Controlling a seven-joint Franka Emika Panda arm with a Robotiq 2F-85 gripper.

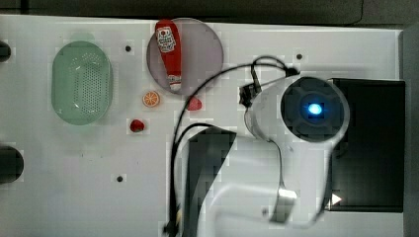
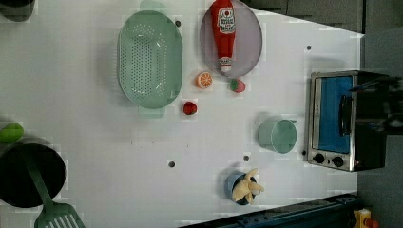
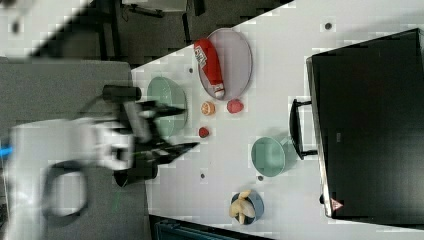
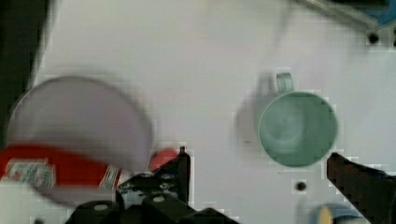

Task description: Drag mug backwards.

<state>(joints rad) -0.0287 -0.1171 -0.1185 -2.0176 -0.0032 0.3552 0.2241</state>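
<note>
The mug (image 2: 278, 135) is a round green cup with a small handle. It stands upright on the white table just in front of the toaster oven's door. It also shows as the mug (image 3: 270, 156) in the right view and the mug (image 4: 296, 128) in the wrist view. My gripper (image 3: 187, 128) hangs above the table with its two dark fingers spread wide. In the wrist view my gripper (image 4: 261, 172) is open, and the mug sits clear of both fingertips (image 4: 183, 163), untouched. In the top view my arm (image 1: 296, 111) covers the mug's spot.
A toaster oven (image 2: 332, 118) stands beside the mug. A purple plate (image 2: 249, 52) carries a ketchup bottle (image 2: 223, 31). Also on the table are a pale-green colander (image 2: 149, 59), an orange slice (image 2: 204, 80), a bowl with banana (image 2: 242, 187) and a dark pot (image 2: 28, 175).
</note>
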